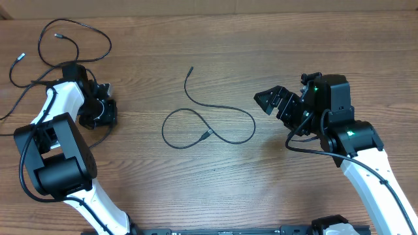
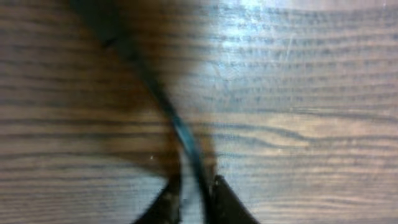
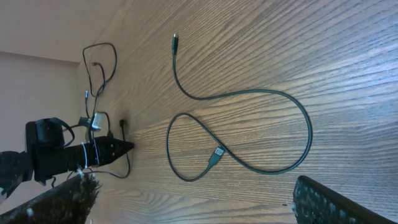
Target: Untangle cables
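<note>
A loose black cable (image 1: 206, 135) lies in a loop at the table's centre, plug ends apart; it also shows in the right wrist view (image 3: 216, 154). A tangle of thin black cables (image 1: 59, 36) lies at the far left, also in the right wrist view (image 3: 115, 62). My left gripper (image 1: 104, 111) sits low at that tangle's near edge. In the blurred left wrist view its jaws (image 2: 193, 186) are nearly closed with a black cable (image 2: 180, 134) running between the tips. My right gripper (image 1: 274, 104) is open and empty, right of the loose cable, jaws wide (image 3: 199, 205).
The wooden table (image 1: 215, 189) stretches in front of the loose cable. Thicker black wires hang from the right arm (image 1: 307, 140). The left arm's base (image 1: 149, 230) stands at the near left.
</note>
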Action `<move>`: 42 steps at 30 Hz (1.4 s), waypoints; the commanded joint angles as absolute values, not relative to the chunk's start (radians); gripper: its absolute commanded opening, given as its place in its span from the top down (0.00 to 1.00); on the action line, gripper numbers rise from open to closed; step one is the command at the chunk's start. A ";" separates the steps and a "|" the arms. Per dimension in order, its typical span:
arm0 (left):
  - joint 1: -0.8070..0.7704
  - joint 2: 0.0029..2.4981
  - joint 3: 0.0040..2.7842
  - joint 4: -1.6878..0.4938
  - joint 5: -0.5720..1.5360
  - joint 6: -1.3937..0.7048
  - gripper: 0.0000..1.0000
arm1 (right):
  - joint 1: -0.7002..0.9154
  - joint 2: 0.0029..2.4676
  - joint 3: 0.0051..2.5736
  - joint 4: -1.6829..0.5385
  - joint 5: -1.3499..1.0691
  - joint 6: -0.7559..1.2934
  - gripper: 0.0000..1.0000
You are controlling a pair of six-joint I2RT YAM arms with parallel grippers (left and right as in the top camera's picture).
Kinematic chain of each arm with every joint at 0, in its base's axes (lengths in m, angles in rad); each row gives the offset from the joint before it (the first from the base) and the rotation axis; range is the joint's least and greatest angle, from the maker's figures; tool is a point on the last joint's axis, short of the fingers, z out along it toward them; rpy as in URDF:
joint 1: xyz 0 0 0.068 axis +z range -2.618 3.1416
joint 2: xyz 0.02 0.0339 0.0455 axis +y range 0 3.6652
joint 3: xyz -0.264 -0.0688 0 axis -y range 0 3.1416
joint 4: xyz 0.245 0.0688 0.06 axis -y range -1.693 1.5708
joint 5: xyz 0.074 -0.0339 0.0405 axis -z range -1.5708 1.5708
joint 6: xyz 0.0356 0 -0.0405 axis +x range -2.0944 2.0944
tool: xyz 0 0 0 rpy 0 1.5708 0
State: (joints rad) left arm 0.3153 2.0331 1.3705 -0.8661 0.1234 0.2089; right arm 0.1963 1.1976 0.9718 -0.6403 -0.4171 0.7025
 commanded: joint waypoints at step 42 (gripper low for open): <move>0.406 2.040 1.785 -0.945 0.177 -0.884 0.96 | 0.194 1.186 0.975 -0.638 -0.408 0.698 0.00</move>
State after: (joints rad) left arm 0.3870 2.0338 1.7664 -0.9741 0.1623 -0.8257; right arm 0.1963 1.1976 0.9718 -0.6403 -0.4149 0.7033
